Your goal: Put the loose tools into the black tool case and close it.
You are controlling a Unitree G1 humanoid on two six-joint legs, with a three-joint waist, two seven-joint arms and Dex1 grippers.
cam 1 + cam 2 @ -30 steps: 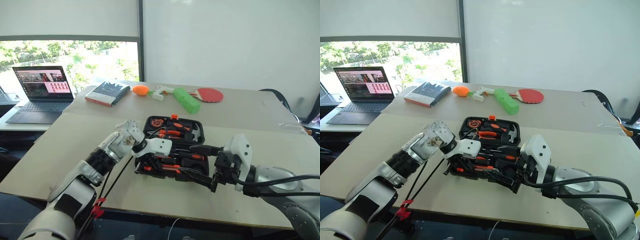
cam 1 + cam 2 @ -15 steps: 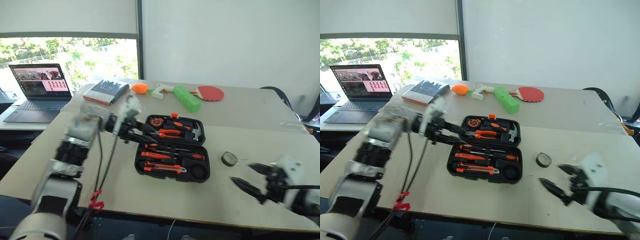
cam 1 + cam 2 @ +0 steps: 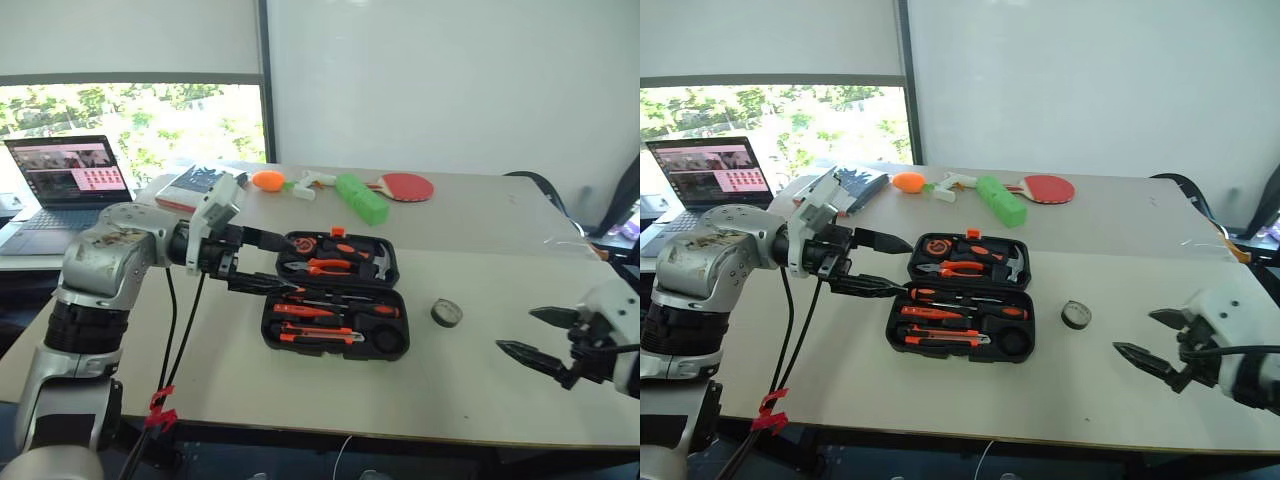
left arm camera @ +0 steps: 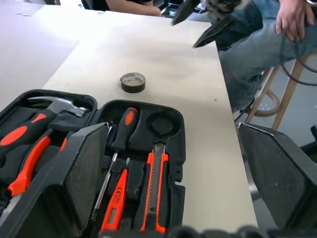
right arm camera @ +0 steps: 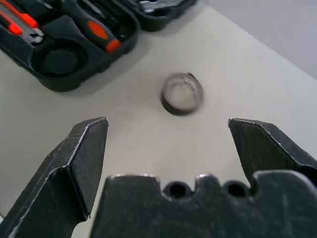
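Case (image 3: 335, 296) lying open mid-table, both halves flat, orange-and-black tools (image 3: 320, 310) seated in the slots, round recess in the near right corner vacant. Tape roll (image 3: 446, 313) loose on the table just right of the case, apart from it. Left gripper (image 3: 262, 262) hovering over the case's left edge, jaws spread wide, holding nothing. Right gripper (image 3: 540, 335) near the table's right front, just short of the roll, jaws wide, holding nothing. Beyond the case: book (image 3: 197, 184), green cylinder (image 3: 360, 197), red paddle (image 3: 407, 187); laptop (image 3: 55, 185) at far left.

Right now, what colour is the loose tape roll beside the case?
Black tape roll, with a pale inner ring; clearest in the left wrist view.
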